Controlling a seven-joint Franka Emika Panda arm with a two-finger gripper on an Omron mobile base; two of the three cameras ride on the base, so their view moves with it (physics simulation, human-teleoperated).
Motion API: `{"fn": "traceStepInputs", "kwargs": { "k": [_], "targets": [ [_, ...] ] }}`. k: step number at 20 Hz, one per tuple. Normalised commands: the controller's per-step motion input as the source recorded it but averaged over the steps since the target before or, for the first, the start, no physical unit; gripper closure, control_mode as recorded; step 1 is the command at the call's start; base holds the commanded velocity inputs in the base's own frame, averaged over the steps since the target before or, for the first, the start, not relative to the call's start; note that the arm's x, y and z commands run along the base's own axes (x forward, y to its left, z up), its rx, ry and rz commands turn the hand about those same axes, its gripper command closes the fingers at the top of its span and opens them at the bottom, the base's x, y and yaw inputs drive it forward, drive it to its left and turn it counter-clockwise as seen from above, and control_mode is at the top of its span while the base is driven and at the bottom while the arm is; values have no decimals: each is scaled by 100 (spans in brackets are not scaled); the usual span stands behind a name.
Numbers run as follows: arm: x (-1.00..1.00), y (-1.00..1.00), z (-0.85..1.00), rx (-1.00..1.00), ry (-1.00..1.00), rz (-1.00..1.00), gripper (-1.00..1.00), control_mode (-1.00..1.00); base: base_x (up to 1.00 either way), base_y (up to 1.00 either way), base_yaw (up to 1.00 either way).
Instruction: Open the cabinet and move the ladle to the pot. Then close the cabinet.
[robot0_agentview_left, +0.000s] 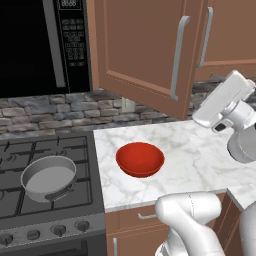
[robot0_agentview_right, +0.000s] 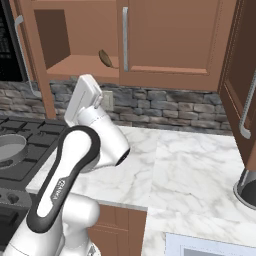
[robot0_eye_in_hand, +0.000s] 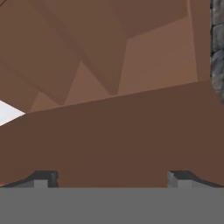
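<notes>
The ladle (robot0_agentview_right: 106, 58) lies on the shelf of the cabinet (robot0_agentview_right: 170, 40), at about twelve o'clock in the right base view, its scoop just left of the shut right door's handle. The left door (robot0_agentview_left: 145, 50) is swung wide, so the shelf is open to me; I judge the opening step done and the reach for the ladle next.

My gripper (robot0_eye_in_hand: 111, 178) is released, with the tips set wide apart and nothing between them. It looks up at brown cabinet wood from below, which suits an approach toward the shelf. In the hand view I cannot make out the ladle.

The pot (robot0_agentview_left: 48, 177) waits on the stove (robot0_agentview_left: 50, 150) at eight o'clock in the left base view. A red bowl (robot0_agentview_left: 140, 159) sits on the counter (robot0_agentview_left: 190, 150) between pot and arm, so the carry should pass above it.
</notes>
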Motion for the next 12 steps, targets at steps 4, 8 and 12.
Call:
{"fn": "traceStepInputs", "kwargs": {
  "k": [4, 8, 12],
  "targets": [
    [9, 0, -3, 4, -6, 6, -100, -100, 0, 0, 0],
    [16, 1, -12, 1, -9, 6, -100, -100, 0, 0, 0],
    [15, 1, -15, 1, -11, 5, -100, -100, 0, 0, 0]
  ]
}}
